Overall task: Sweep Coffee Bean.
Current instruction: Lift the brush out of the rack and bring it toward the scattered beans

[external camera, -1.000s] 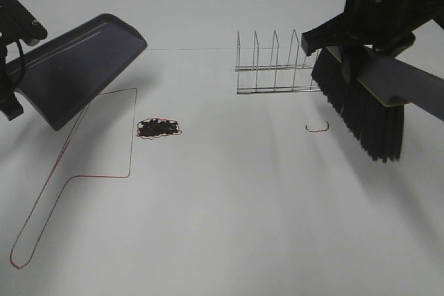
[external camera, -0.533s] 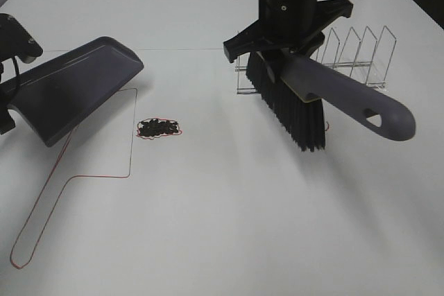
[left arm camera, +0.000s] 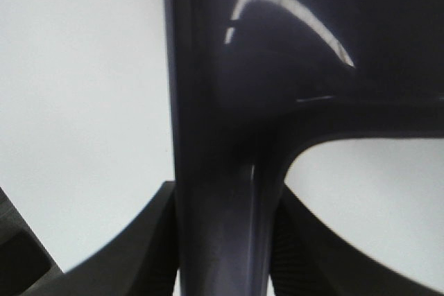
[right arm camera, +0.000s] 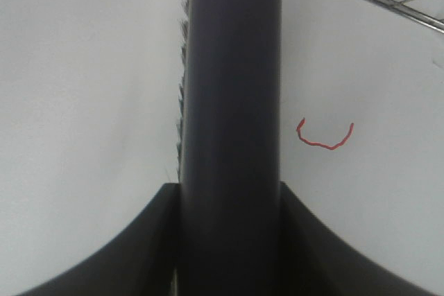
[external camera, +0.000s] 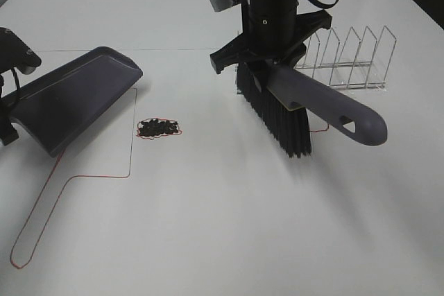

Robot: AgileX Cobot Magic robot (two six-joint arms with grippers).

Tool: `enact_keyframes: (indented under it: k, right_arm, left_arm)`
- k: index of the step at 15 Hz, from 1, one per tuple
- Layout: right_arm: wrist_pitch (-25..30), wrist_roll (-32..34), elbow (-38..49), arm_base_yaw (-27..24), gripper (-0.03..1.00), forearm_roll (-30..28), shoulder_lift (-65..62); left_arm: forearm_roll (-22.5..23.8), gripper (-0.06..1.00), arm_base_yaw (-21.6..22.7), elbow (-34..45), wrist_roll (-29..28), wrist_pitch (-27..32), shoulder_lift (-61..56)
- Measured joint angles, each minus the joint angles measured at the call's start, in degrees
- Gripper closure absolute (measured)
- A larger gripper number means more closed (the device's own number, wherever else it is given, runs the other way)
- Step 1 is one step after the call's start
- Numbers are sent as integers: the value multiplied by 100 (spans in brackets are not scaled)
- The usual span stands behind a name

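Note:
The coffee beans (external camera: 159,128) lie in a small dark cluster inside a red outline on the white table. My right gripper (external camera: 267,67) is shut on the dark brush (external camera: 305,102); its black bristles (external camera: 274,112) hang above the table, to the right of the beans. The brush handle runs down the middle of the right wrist view (right arm camera: 232,123). My left gripper (external camera: 10,112) is shut on the handle of the dark dustpan (external camera: 73,98), which is held tilted at the left of the beans. The dustpan handle shows in the left wrist view (left arm camera: 222,192).
A wire rack (external camera: 350,60) stands at the back right, behind the brush. A red dustpan-shaped outline (external camera: 83,171) is drawn on the table at the left. A small red curve (right arm camera: 325,136) is drawn near the brush.
My right gripper has carried the brush leftward from in front of the rack toward the table's middle. The dustpan has sunk slightly.

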Motion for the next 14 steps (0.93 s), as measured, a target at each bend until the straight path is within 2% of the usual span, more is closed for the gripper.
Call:
enact_keyframes:
  k: [9, 12, 14]
  right_arm:
    - [17, -63, -269, 0, 62, 97, 246]
    - [11, -143, -430, 0, 62, 132, 395]
    - [11, -172, -527, 0, 62, 132, 584]
  left_arm:
    - [63, 61, 0, 0, 103, -195, 0]
    - [17, 61, -138, 0, 309, -46, 52]
    - [-11, 61, -292, 0, 407, 338, 201]
